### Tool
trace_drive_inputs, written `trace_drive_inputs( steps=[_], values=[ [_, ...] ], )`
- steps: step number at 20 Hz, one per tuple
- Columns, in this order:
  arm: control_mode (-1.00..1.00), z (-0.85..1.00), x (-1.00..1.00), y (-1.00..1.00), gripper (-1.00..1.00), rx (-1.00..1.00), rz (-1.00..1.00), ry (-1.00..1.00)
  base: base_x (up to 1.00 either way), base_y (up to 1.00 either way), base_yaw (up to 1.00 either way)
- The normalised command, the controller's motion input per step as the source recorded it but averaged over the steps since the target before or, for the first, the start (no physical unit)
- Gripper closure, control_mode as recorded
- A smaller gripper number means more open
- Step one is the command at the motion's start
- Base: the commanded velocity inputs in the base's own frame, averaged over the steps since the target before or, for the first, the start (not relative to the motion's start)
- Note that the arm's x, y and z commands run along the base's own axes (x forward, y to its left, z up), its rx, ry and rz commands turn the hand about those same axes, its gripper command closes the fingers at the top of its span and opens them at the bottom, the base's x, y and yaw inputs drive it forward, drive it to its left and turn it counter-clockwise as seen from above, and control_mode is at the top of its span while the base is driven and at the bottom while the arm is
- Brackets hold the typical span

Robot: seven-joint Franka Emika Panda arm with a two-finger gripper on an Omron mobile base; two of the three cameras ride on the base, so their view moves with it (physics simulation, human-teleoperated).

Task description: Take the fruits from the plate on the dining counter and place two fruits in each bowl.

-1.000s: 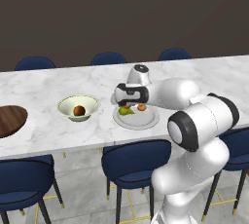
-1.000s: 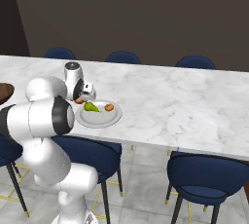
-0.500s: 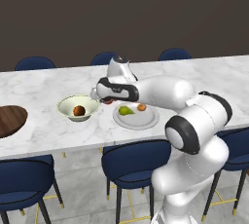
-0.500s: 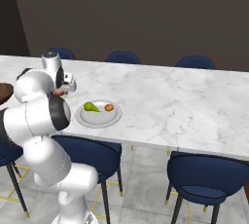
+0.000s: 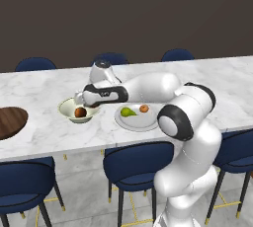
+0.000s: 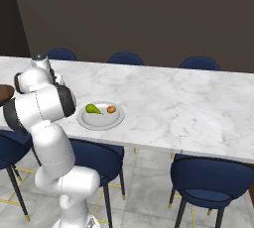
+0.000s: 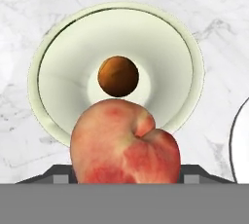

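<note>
My gripper [image 5: 80,98] is shut on the red-pink round fruit [image 7: 125,147] and hovers over the cream bowl [image 5: 67,106]. In the hand view this fruit sits close in front, above the bowl's rim [image 7: 44,62]. An orange-brown round fruit [image 7: 118,76] lies in the bowl's bottom [image 5: 80,113]. To the right, on the dining counter [image 5: 222,83], the flat grey plate [image 5: 141,124] carries the green-yellow oblong fruit [image 5: 128,112] and the smaller orange fruit [image 5: 144,108]. The same plate [image 6: 101,120] and both fruits [image 6: 92,108] [image 6: 111,109] show in the right base view.
The dark brown wooden bowl [image 5: 10,121] rests at the counter's left end. Blue chairs [image 5: 133,162] stand along the near side and more behind the counter. The plate's edge [image 7: 241,145] shows at the right of the hand view.
The arm has swung left from above the plate to above the cream bowl, carrying the red-pink fruit. Two fruits stay on the plate.
</note>
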Motion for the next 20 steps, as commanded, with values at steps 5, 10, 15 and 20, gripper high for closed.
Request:
trace_drive_inputs(
  steps=[5, 10, 15, 20],
  values=[
    [-1.00, -0.46, 0.41, 0.01, 1.00, 0.00, 0.00, -0.09, 0.00, 0.00, 0.00],
    [-1.00, -0.31, 0.22, 0.16, 1.00, -0.01, 0.00, 0.00, 0.00, 0.00, 0.00],
    [-1.00, -0.03, 0.07, 0.29, 1.00, 0.00, 0.00, 0.08, 0.00, 0.00, 0.00],
    [-1.00, 0.00, 0.07, 0.05, 1.00, 0.00, 0.00, 0.11, 0.00, 0.00, 0.00]
  ],
)
